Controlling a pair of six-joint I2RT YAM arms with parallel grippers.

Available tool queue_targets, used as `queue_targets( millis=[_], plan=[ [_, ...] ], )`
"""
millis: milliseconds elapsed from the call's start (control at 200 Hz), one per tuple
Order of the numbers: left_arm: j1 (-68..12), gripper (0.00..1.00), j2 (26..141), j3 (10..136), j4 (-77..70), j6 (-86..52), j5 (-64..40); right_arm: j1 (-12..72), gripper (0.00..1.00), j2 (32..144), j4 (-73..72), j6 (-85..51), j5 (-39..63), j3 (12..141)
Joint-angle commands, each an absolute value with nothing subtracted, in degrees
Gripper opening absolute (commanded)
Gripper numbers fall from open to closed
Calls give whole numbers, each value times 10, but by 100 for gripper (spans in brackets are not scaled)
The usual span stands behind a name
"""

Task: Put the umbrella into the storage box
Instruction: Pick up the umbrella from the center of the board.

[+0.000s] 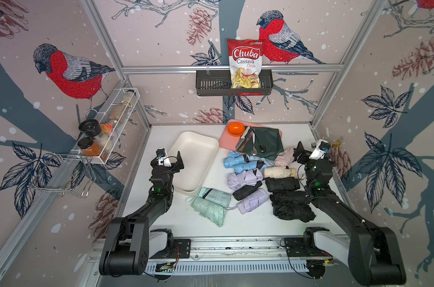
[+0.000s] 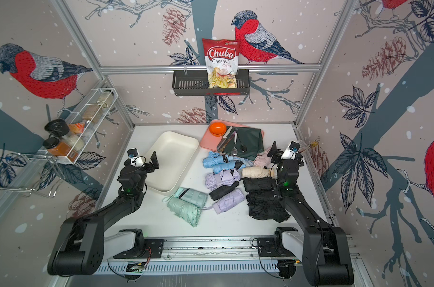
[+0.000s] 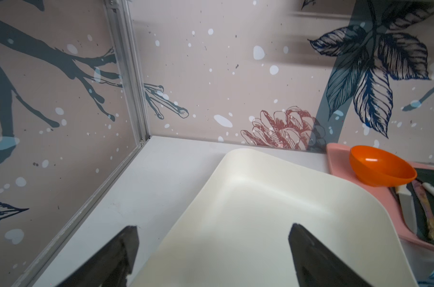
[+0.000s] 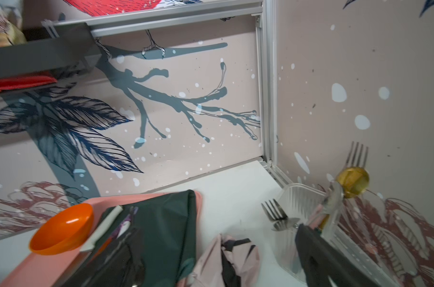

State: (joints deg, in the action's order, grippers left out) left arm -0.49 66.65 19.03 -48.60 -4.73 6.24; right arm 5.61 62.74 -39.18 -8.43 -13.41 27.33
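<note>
**Both claws spread, nothing held; storage box (image 1: 194,161) empty, every umbrella out on the tabletop (image 1: 248,223).**

We note the left claw (image 3: 214,226) hanging wide over the box's left rim. The right claw (image 4: 217,229) hangs equally wide above the pink umbrella (image 4: 225,253) at the far end of the heap, beside the pink tray (image 1: 224,143). We read this as a ready stance, one arm minding the box and the other over the stock. The folded umbrellas (image 1: 245,177) lie flat, bunched between box and right arm, most with long axes running across the tabletop. The mint pair (image 1: 211,205) sits nearest the box, just off its near corner, slanting, strap loop toward the box. The box's long axis runs near-to-far, slightly tilted, so we judge an umbrella needs turning to lie along it.
</note>
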Motion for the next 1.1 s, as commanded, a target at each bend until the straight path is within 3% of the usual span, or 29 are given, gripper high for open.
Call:
queue_targets(
  millis=[0,290,565,725,951,1096],
  plan=[
    [-2,98,620,202,-401,-115,81,97,100,634,-180,-130,-134,348],
    [-3,98,519,215,-266,-243,117,347,100,795,121,-91,-55,581],
    [-3,98,483,229,-192,-303,148,566,100,903,237,-42,45,704],
    [-3,98,472,229,-172,-320,143,639,100,966,311,-53,53,769],
    [-3,98,459,225,-134,-334,141,706,89,1075,398,-63,46,834],
    [-3,98,443,223,-119,-334,141,733,89,1107,413,-62,44,854]
  ],
)
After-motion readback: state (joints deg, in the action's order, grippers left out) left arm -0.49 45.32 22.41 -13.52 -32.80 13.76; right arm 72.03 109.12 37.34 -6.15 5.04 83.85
